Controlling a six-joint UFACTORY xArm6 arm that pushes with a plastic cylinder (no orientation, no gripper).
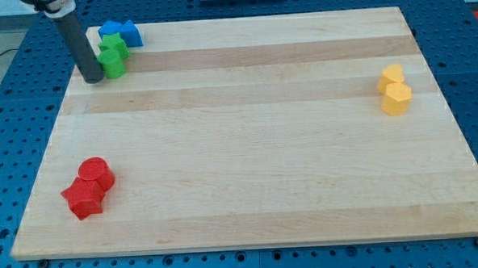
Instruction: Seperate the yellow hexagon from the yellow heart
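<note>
My tip (93,78) beside green blocks (113,57), top-left.

**What the view does not settle**

The rod (80,44) runs out past the view's top edge, so its upper part is cut off. The blue blocks (120,32) overlap — their shapes cannot be told, and the green blocks (113,55) hide their lower sides. Among the yellow blocks (394,89), the nearer one covers the farther one's base — which is the heart stays unclear.
</note>
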